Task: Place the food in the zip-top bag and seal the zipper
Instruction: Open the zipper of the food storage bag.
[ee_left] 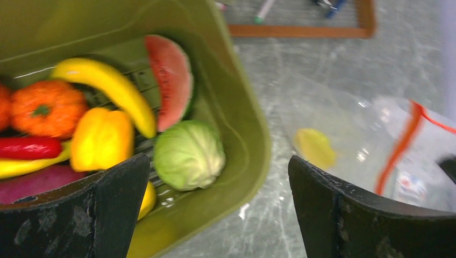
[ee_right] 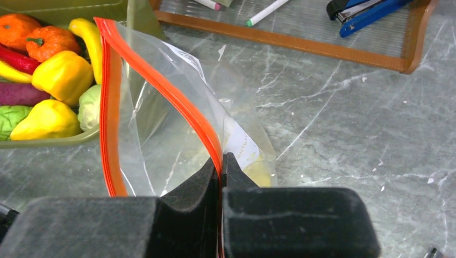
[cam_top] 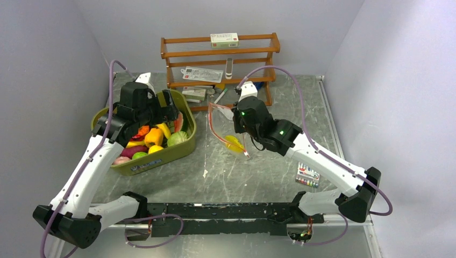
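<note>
- grey marbled tabletop (cam_top: 242, 172) between pale walls, with a wooden rack (cam_top: 220, 54) against the back wall and a blue stapler (ee_right: 365, 9) on its lowest shelf.
- an olive-green tub (cam_top: 161, 157) sits on the left of the tabletop and holds most of the food: a banana (ee_left: 113, 86), a watermelon slice (ee_left: 169, 80), a cabbage (ee_left: 188, 153), a yellow pepper (ee_left: 102, 137), an orange pumpkin (ee_left: 45, 107) and a red chili (ee_left: 29, 146).
- the zip-top bag (ee_right: 156, 140) stands just to the right of the tub, its bottom on the tabletop and its mouth gaping.
- the two lips of the zipper (ee_right: 161, 80) curve apart, not sealed.
- one yellow piece (ee_left: 314, 148) already lies inside the bag.
- right end effector (ee_right: 221, 161): fingers pressed together, pinching the orange-red strip partway along one lip of the bag's mouth and holding that edge up.
- left end effector (ee_left: 218, 166): fingers spread wide with nothing between them, hanging above the tub's right rim, one finger over the food and the other over the tabletop beside the bag.
- a small pack of coloured markers (cam_top: 307, 176) lies near the right arm.
</note>
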Robot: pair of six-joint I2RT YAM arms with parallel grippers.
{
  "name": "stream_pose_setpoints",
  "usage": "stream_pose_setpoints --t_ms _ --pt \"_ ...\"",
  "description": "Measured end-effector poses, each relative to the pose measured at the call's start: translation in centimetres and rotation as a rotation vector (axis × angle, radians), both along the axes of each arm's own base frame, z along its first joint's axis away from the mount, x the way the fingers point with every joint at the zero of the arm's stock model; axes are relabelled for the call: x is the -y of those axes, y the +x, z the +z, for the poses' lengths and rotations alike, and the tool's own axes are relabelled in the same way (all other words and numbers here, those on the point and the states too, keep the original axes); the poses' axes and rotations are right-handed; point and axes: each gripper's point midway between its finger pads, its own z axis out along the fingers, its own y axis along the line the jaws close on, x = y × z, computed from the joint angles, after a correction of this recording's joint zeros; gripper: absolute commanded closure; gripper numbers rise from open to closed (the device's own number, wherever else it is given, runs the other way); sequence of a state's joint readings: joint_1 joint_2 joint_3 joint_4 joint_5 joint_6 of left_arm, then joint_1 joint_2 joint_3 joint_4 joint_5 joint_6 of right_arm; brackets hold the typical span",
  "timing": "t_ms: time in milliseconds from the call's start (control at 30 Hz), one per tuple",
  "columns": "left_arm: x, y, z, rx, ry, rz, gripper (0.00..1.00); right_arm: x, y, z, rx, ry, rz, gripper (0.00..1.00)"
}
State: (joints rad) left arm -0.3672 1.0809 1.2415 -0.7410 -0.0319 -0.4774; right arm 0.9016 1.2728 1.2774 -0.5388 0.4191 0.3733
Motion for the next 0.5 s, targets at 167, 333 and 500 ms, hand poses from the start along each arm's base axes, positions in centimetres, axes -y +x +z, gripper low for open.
stream_pose_setpoints --t_ms 167,333,500 --pt "-3.0 0.8 -1.3 -0.010 0.073 0.138 0.04 -0.4 -0.6 0.0 -0.004 0.020 0.045 1.00" --pt "-6.4 1.3 -4.6 -0.081 0.095 0.250 0.13 -1.1 -1.0 0.0 -0.010 0.037 0.091 1.00" --pt "-11.0 2.1 -8.6 -0.181 0.136 0.400 0.35 -1.5 -1.2 0.6 0.004 0.062 0.114 1.00"
